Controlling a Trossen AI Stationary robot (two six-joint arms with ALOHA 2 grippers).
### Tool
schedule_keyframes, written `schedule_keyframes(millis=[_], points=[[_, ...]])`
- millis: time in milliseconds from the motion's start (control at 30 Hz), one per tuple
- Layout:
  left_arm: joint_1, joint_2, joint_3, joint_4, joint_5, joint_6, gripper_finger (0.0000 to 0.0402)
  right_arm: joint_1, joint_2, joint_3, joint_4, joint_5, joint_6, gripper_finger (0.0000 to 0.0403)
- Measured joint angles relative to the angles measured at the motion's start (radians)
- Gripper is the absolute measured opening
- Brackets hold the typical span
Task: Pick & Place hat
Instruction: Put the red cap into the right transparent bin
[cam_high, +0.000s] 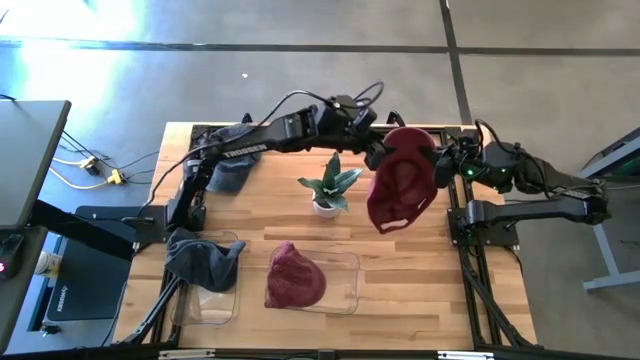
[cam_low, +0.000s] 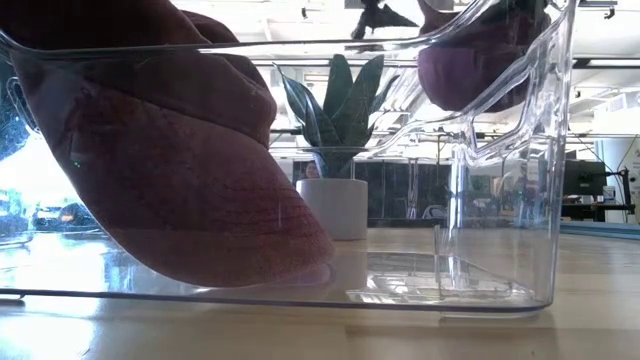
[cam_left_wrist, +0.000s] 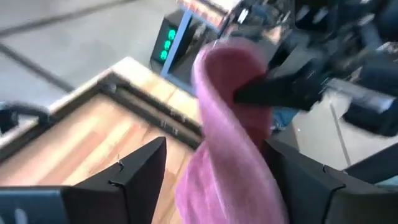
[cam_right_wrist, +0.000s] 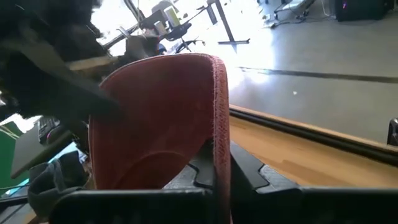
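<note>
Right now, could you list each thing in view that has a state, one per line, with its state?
Red hat in the air: held up above the table, hanging down.
Right gripper: shut on the red hat in the air.
Left gripper: open, with the hat's cloth between its fingers.
Clear bin: upright, a second red hat lying inside.
Grey hat: draped over a smaller clear bin.
Potted plant: upright on the table.

Left arm (cam_high: 250, 140): dark, slim jointed links; pale lettering along one link, reading "TROSSEN".
Cables: black loops arching over the left arm's wrist at upper centre of the high view.
Right arm (cam_high: 545, 195): dark links; a small green light near its wrist.
Left gripper (cam_left_wrist: 205, 180): two black, flat, angular fingers.
Right gripper (cam_right_wrist: 214, 168): black, blocky fingers.
</note>
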Motion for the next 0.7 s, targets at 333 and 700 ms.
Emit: schedule_keyframes(millis=[333,700], points=[[-0.003,-0.006,0.002,-0.051,0.006,0.001,0.0216,0.000,0.000,0.000,0.046,0.000,-0.032,0.0014],[0.002,0.001,0.002,-0.053,0.049,-0.049,0.0014,0.000,-0.008,0.007,0.011,-0.050,-0.086,0.0038]])
